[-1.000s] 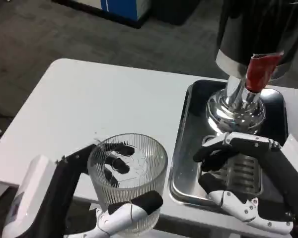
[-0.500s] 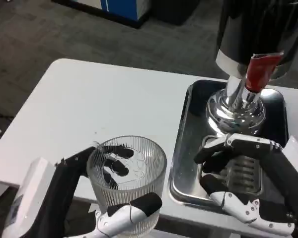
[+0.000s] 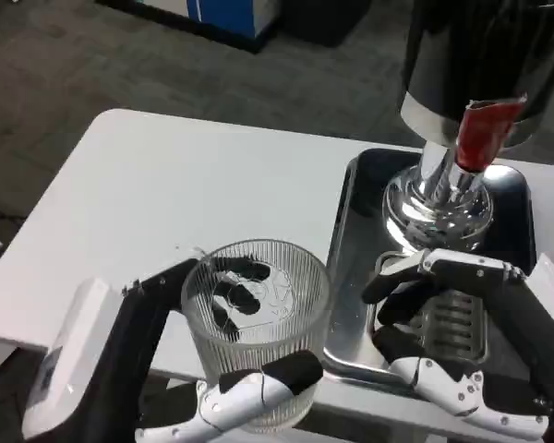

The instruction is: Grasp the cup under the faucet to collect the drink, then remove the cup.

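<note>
The ribbed glass cup (image 3: 257,328) is sitting in the left hand (image 3: 226,406) near the table's (image 3: 166,194) front edge, well to the left of the faucet (image 3: 483,132) and not yet under it. It is looking empty and upright, a clear, stiff-walled tumbler that is likely weighty for its size, breakable if knocked against metal, and slick where the ribs give out. The left hand is wrapping it, thumb crossing the lower front wall and dark fingers showing through the glass on the far side; that low, mid-wall hold seems sound, and keeping clear of the rim looks wise. Right of the cup, the steel tray (image 3: 351,305) is lying below the faucet, with a drain grille (image 3: 452,323) in it. The right hand (image 3: 448,323) is hovering over that grille, fingers curved and apart, gripping nothing.
</note>
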